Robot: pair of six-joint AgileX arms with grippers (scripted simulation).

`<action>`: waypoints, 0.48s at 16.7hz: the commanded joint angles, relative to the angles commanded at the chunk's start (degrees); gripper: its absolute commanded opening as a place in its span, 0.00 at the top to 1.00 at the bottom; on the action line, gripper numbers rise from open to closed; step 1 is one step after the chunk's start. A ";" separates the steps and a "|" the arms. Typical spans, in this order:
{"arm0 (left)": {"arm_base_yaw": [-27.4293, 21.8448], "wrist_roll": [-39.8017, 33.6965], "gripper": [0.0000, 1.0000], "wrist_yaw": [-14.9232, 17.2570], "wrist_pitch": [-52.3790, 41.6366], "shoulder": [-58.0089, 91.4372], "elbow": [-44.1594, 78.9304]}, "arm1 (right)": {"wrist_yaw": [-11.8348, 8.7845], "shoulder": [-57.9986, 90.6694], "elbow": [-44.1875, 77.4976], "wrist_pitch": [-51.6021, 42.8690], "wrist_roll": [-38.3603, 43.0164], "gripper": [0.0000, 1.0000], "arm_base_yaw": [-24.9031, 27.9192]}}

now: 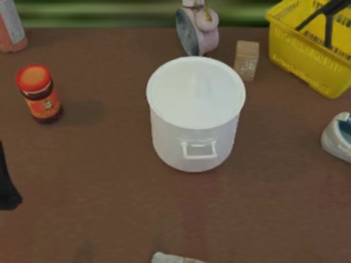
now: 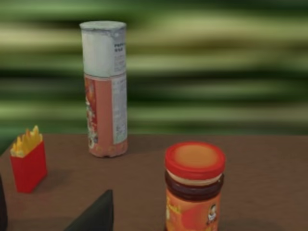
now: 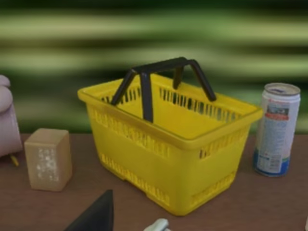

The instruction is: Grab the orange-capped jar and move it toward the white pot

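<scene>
left of white pot [image 1: 196, 112] | orange-capped jar [image 1: 38, 92] upright, cap up, well apart; claw states: cannot tell

Your right wrist camera looks at a yellow basket [image 3: 168, 144] on the brown table [image 3: 269, 202]. Its two black handles [image 3: 161, 79] stand up and meet over the middle. At 3 o'clock from the basket, near it but not touching, a white and blue can [image 3: 275, 129] stands upright. At 9 o'clock sits a small tan block [image 3: 48, 159]. Past that block, a pale pink thing [image 3: 7, 120] pokes in from the edge. A dark pointed shape [image 3: 96, 216] sits low in front.
</scene>
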 joint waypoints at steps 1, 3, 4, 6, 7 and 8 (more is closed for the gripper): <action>0.00 0.00 0.00 0.00 0.00 0.00 0.00 | 0.00 0.00 0.00 0.00 0.00 0.00 0.00; 0.06 0.15 0.00 -0.04 -0.22 0.39 0.45 | 0.00 0.00 0.00 0.00 0.00 0.00 0.00; 0.16 0.44 0.00 -0.12 -0.66 1.19 1.35 | 0.00 0.00 0.00 0.00 0.00 0.00 0.00; 0.44 1.55 0.00 -0.32 -2.39 4.22 4.65 | 0.00 0.00 0.00 0.00 0.00 0.00 0.00; 0.58 2.36 0.00 -0.40 -3.68 6.46 7.02 | 0.00 0.00 0.00 0.00 0.00 0.00 0.00; 0.71 3.30 0.00 -0.46 -5.22 9.10 9.75 | 0.00 0.00 0.00 0.00 0.00 0.00 0.00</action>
